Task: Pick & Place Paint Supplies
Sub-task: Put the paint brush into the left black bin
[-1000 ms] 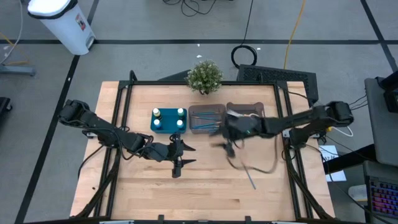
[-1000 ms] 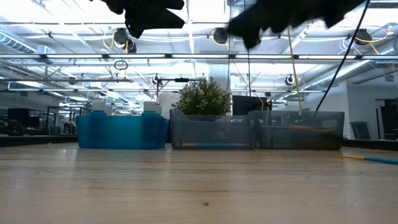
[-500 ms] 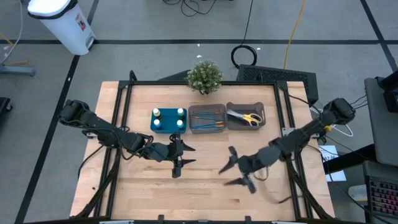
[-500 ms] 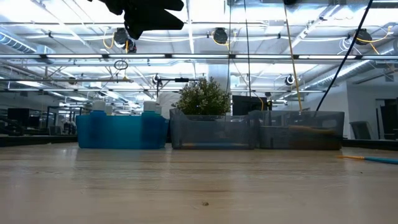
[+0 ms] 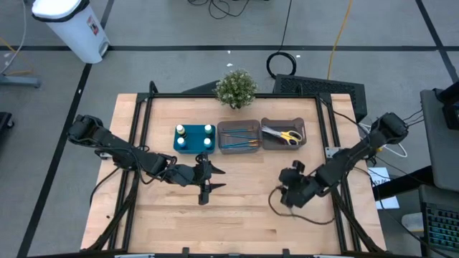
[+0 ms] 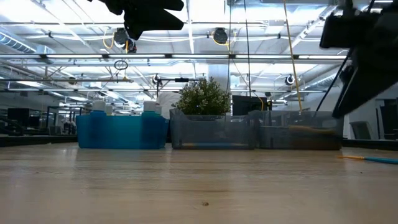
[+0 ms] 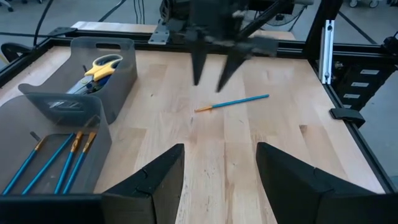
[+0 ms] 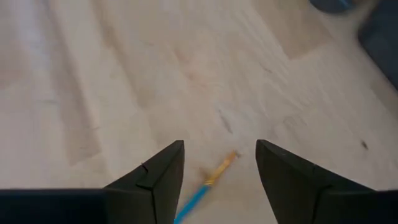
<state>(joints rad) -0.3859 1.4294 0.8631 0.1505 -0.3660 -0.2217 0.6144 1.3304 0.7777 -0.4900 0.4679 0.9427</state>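
Most of the tidying looks done already, I think. On the wooden table [image 5: 229,222] sit a teal tray [image 5: 193,145] and two grey bins side by side near the little plant [image 5: 236,87]. The teal tray holds the small white-capped bottles [image 5: 181,131]; I can count four caps from above, one in each corner. The middle grey bin [image 5: 239,126] has several thin blue brushes [image 5: 239,145] lying in it. The other grey bin [image 5: 283,123] holds the scissors with yellow handles [image 5: 290,135]. One thing is left out, as far as I can see: a single blue brush [image 7: 233,102] lies flat on the bare wood, well apart from the bins. In the view from above it is hidden under the right arm. The right gripper [image 5: 290,192] hangs just over that brush, with its fingers apart and nothing between them; its own camera shows the brush tip [image 8: 205,183] down between the two dark fingers. So my guess is that this brush is the last piece, and it must be picked up and put in the middle bin with the others. The left gripper [image 5: 206,179] waits over the middle of the table, fingers open and empty. There is a small sticker on the white bin [image 5: 72,25] on the floor, but it is too tiny to read. I see no other writing.
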